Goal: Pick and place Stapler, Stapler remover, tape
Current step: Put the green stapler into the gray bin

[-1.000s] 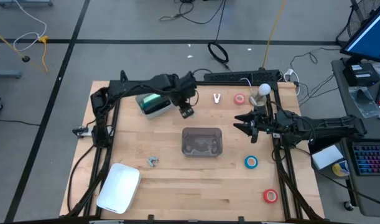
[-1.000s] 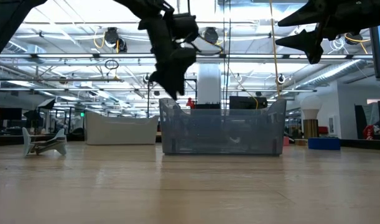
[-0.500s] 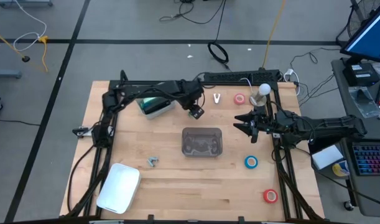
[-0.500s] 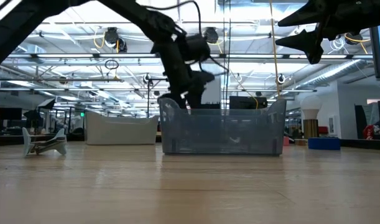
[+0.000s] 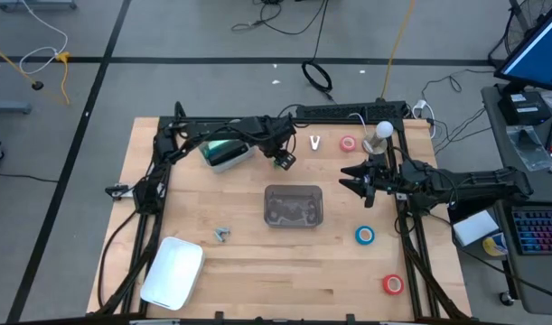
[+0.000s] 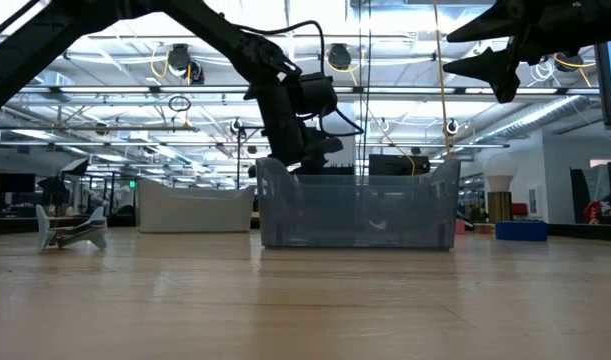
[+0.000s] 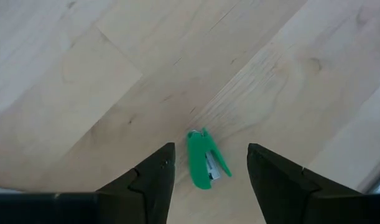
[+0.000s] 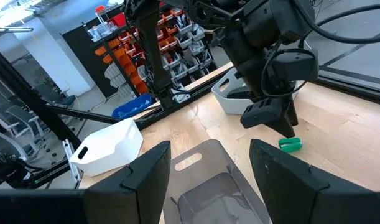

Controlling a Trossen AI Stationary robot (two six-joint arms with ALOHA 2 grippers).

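Your left gripper (image 7: 208, 180) hangs spread over the small green stapler (image 7: 204, 167) on bare table (rigid, light, likely skittish), so pinch across its long flat sides mid-body.

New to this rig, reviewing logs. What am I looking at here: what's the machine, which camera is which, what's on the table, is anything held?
It is a robot with two dark arms at a wooden table. One camera looks straight down, one sits at table height, and one rides on each wrist, looking past that arm's own two fingers.

From above, the left gripper hovers open near the table's far edge. Its wrist camera shows a small green stapler lying on the wood between the open fingers, not gripped. The right gripper waits open beside the clear bin in the middle. Neither holds anything.

Also on the table: a white tray, a teal-and-white container, a pink tape roll, a blue one, a red one, and a small metal piece.
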